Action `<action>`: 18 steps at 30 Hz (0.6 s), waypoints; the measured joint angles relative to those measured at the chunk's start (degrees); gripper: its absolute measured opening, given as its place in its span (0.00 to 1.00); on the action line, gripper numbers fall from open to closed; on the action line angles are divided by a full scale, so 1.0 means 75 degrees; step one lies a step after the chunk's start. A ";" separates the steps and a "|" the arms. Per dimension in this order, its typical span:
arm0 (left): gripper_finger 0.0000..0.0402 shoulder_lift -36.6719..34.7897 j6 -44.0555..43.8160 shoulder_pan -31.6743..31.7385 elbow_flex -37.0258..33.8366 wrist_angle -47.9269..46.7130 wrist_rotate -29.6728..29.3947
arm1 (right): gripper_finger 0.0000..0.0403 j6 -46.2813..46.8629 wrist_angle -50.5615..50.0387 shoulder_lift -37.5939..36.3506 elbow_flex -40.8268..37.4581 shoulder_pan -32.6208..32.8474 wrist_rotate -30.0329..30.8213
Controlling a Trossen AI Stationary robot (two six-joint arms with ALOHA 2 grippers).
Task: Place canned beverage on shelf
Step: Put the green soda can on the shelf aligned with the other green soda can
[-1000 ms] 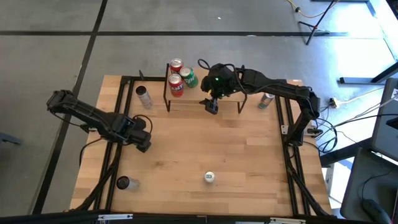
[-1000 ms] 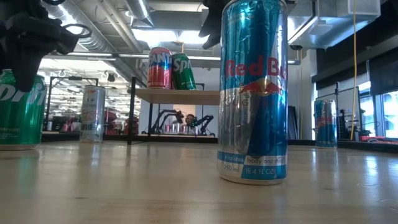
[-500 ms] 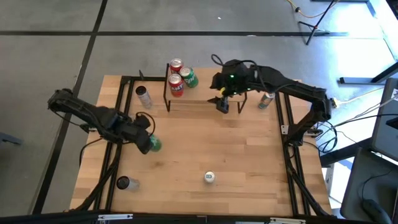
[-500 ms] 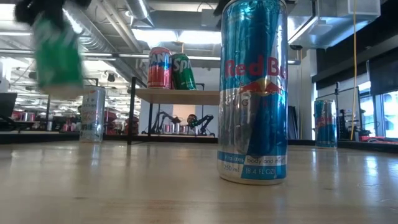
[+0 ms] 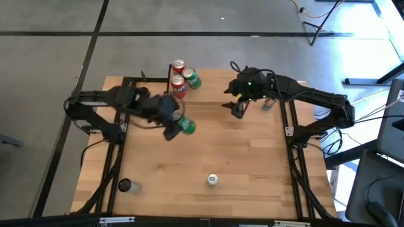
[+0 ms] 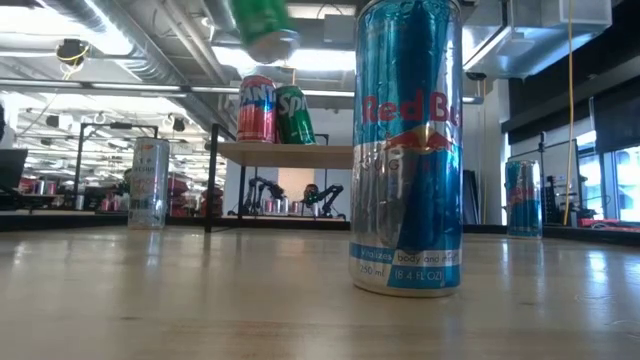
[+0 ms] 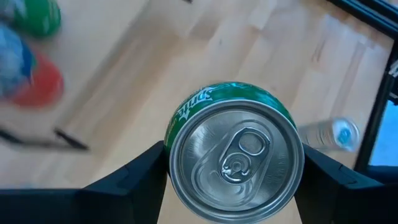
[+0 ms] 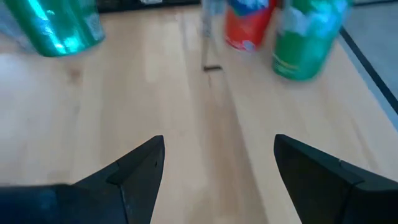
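Note:
A green Sprite can point(image 5: 187, 126) hangs above the table's middle left, with my left gripper point(image 5: 172, 126) shut on it. The low view shows it high up and tilted point(image 6: 262, 24). The shelf point(image 5: 205, 96) stands at the far edge on thin black legs. Its wooden top point(image 6: 300, 153) carries two red cans point(image 5: 178, 85) and one green can point(image 5: 192, 79) at its left end. My right gripper point(image 5: 237, 108) hovers open by the shelf's right end, with nothing between its fingers point(image 8: 140, 168). My left gripper pinches the Sprite can's side wall point(image 7: 177, 134) between its two fingers point(image 7: 143, 180), one on each side. The can's pull-tab top point(image 7: 235, 163) faces back toward the wrist, so the fingers lie along the can. It is lifted clear of the table and tilted.
A blue Red Bull can point(image 5: 213, 180) stands near the front edge, big in the low view point(image 6: 407, 150). A dark can point(image 5: 125, 185) stands at the near left and a blue one point(image 5: 270, 101) at the far right. A silver can point(image 6: 150, 183) stands left of the shelf.
My left gripper has risen from the table's left side with the green can and swung right and toward the shelf, rolling as it went. The can stood on the table; now it is lifted clear and tipped. My right gripper has drawn back toward the table's right edge.

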 joint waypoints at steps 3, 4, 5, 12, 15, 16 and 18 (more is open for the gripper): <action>0.62 0.0770 0.0890 0.0742 0.1048 -0.0273 0.0275 | 0.72 -0.0156 -0.0042 -0.0179 -0.0307 -0.0370 -0.0095; 0.62 0.1019 0.1143 0.0989 0.1373 -0.0381 0.0375 | 0.72 -0.0202 -0.0045 -0.0219 -0.0370 -0.0492 -0.0214; 0.62 0.1279 0.1366 0.1238 0.1690 -0.0509 0.0476 | 0.72 -0.0229 -0.0030 -0.0240 -0.0420 -0.0621 -0.0339; 0.62 0.2885 0.2648 0.2488 0.3626 -0.1307 0.0790 | 0.72 -0.0741 -0.0217 -0.0204 -0.0497 -0.1319 -0.1026; 0.62 0.3423 0.2929 0.2844 0.4230 -0.1619 0.1038 | 0.72 -0.0787 -0.0213 -0.0192 -0.0499 -0.1507 -0.1330; 0.62 0.3515 0.3030 0.2943 0.4254 -0.1613 0.1108 | 0.72 -0.0791 -0.0214 -0.0194 -0.0499 -0.1544 -0.1450; 0.62 0.3554 0.3242 0.3147 0.4084 -0.1546 0.1237 | 0.72 -0.0831 -0.0221 -0.0194 -0.0499 -0.1607 -0.1622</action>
